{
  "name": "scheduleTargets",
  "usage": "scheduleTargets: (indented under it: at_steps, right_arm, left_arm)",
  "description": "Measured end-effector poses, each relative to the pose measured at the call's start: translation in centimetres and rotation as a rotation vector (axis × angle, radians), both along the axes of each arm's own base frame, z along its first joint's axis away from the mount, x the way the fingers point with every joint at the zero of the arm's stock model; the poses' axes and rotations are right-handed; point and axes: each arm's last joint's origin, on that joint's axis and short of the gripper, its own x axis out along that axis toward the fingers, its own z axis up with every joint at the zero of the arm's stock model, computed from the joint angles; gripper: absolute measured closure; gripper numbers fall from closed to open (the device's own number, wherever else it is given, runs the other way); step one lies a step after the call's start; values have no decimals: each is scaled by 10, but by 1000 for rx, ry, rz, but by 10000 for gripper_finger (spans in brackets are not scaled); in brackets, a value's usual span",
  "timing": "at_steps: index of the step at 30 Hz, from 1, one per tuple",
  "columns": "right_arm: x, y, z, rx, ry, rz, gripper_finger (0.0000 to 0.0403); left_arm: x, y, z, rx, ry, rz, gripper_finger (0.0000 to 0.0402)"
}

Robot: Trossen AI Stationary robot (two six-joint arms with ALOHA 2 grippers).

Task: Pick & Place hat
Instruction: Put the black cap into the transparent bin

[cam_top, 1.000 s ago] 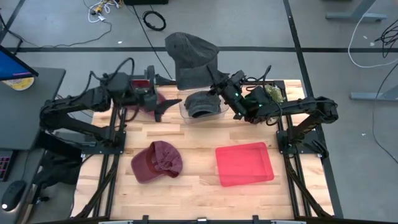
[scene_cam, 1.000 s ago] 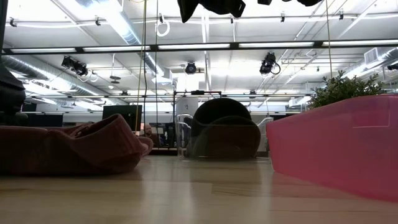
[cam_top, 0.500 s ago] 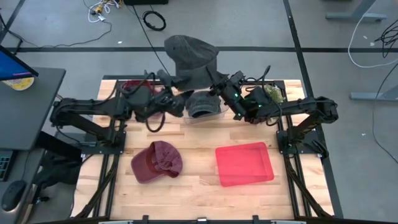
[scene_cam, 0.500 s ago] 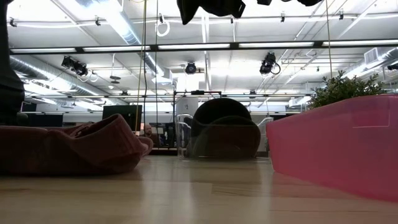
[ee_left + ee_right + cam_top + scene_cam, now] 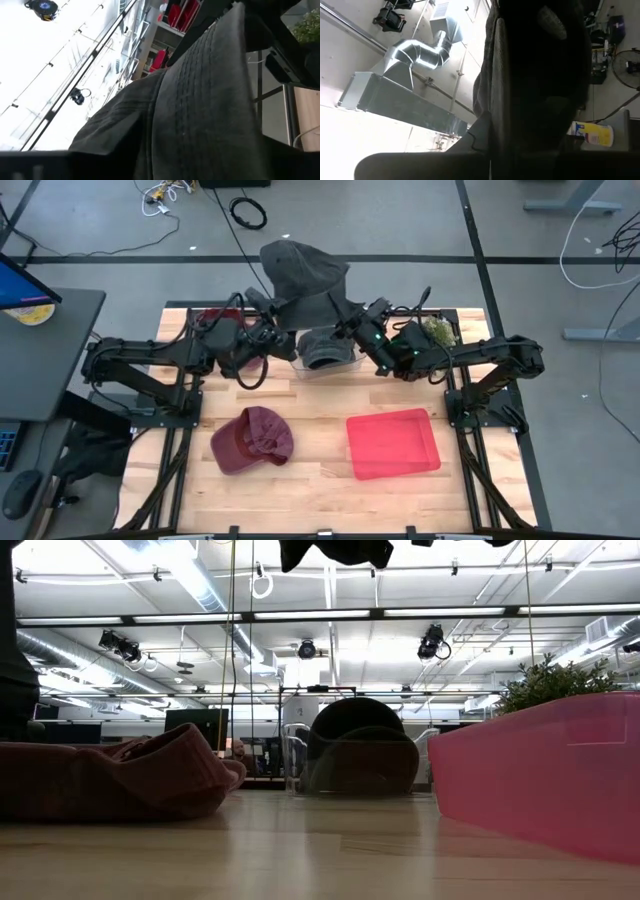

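At the left of the high view the left arm reaches in toward the upper centre, its left tool (image 5: 262, 338) pressed against the lower edge of the grey hat (image 5: 305, 280); the wrist picture is filled with the hat's stitched cloth, and whether this tool's fingers are apart or together I cannot tell. Below, in the lower left of centre, a maroon cap (image 5: 252, 439) lies crumpled on the wooden counter (image 5: 310, 480). In the upper centre the grey hat is held up in the air above the counter's far edge, and under it a dark cap sits in a clear bin (image 5: 325, 350). To the right of centre the right tool (image 5: 352, 320) is at the hat's other side and appears clamped on its fabric, though its wrist picture shows only dark cloth close up. A pink tray (image 5: 393, 443) lies in the lower right of centre. The hat looks light, soft and floppy; it sags between the tools, so the brim or a stitched seam likely gives the firmest hold.
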Motion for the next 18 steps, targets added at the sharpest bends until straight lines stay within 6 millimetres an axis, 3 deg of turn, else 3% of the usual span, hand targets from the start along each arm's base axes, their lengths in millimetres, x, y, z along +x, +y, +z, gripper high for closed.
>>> scheduleTargets:
  at_steps: [9, 13, 18]
  right_arm:
    - [2, 3, -1, -91, 75, 5, 364]
    - [3, 8, -1, -163, 106, 22, 327]
    - [3, 11, 1, -234, 105, 82, 236]
  left_arm:
    - [-3, -7, 2, -11, -14, 35, 382]
    - [-7, -7, 5, -25, -33, 43, 386]
    - [-17, -6, 11, -39, -69, 63, 391]
